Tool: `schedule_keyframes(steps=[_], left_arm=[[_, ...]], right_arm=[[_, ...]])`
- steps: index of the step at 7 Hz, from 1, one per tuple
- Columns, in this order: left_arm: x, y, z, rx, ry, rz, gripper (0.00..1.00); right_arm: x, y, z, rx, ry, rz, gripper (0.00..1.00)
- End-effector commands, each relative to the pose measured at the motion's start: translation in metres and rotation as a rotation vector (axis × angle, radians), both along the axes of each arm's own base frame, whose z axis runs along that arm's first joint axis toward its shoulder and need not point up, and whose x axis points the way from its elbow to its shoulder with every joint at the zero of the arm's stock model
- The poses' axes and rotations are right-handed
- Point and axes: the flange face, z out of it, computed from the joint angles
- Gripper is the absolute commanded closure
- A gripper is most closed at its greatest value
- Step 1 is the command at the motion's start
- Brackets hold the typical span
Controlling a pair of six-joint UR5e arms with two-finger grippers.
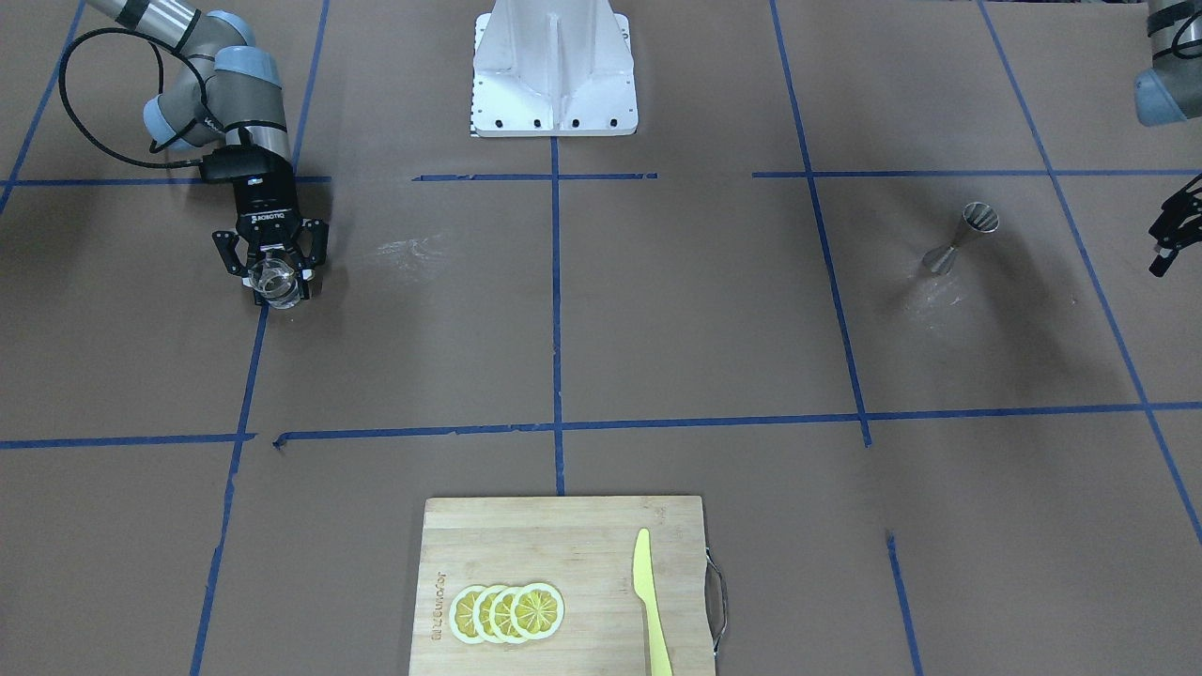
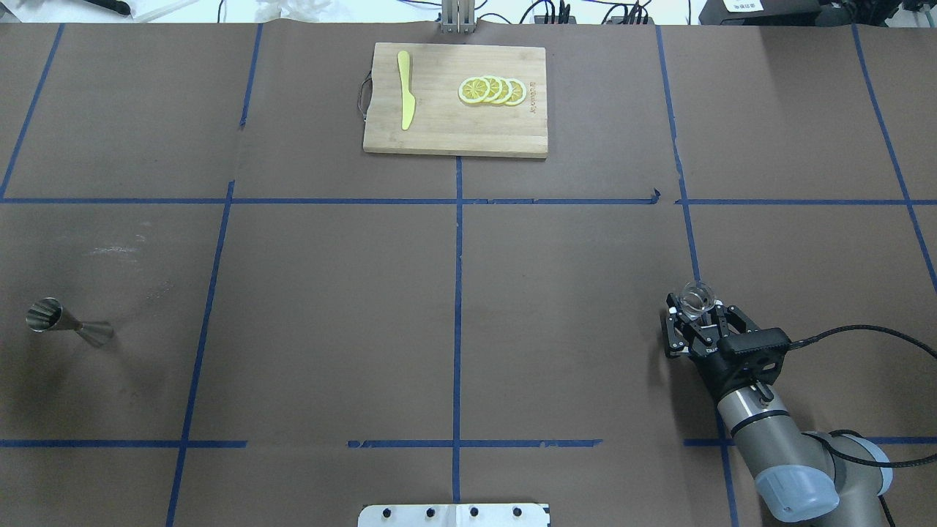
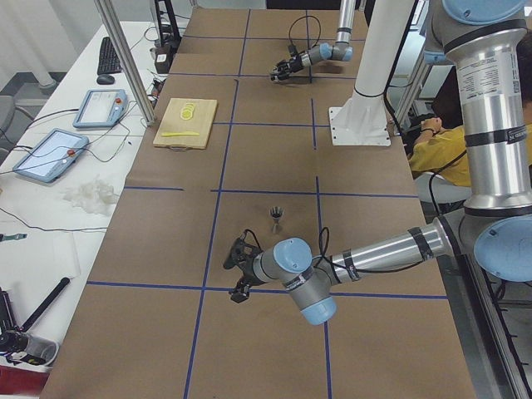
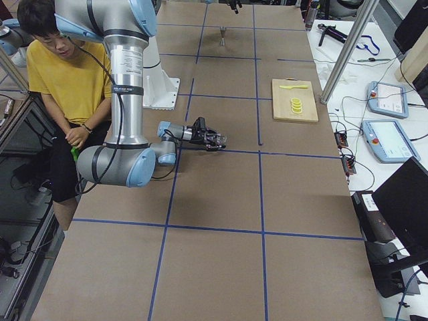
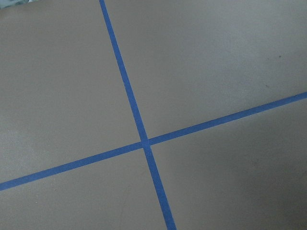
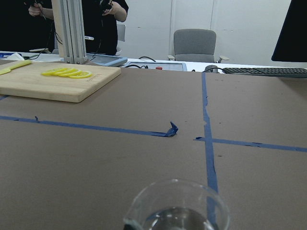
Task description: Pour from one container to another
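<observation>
My right gripper (image 2: 697,307) is about half open around the glass (image 2: 695,295); the jigger (image 2: 67,323) stands well apart from the glass, open table (image 2: 454,307) between; how wide my left gripper (image 1: 1174,230) stands I cannot tell.

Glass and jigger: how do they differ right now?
The glass is clear; the jigger is shiny steel. The glass is rounded, the jigger hourglass-shaped. The right gripper grips the glass; the jigger stands alone, with nothing touching it. Both are small, upright and open at the top.
</observation>
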Motion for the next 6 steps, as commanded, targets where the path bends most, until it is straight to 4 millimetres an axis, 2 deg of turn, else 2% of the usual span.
schedule_keyframes(steps=[1,2,4,5,6], left_arm=[[-0.0001,0.0005,-0.0012,0.002,0.001,0.0,0.01],[-0.0001,0.0005,-0.0013,0.002,0.001,0.0,0.01],[-0.0001,0.0005,-0.0013,0.002,0.001,0.0,0.01],[-0.0001,0.0003,-0.002,0.004,0.001,0.0,0.01],[-0.0003,0.0011,-0.0014,0.002,0.001,0.0,0.0]], right_arm=[[0.0001,-0.0003,-0.001,0.001,-0.002,0.001,0.23],[-0.0003,0.0003,-0.001,0.001,-0.002,0.0,0.19],[-0.0003,0.0003,-0.001,0.001,-0.002,0.0,0.19],[0.0002,0.0004,-0.0003,0.0,-0.002,0.0,0.0],[0.0037,0.0028,0.0025,0.001,-0.008,-0.005,0.0]])
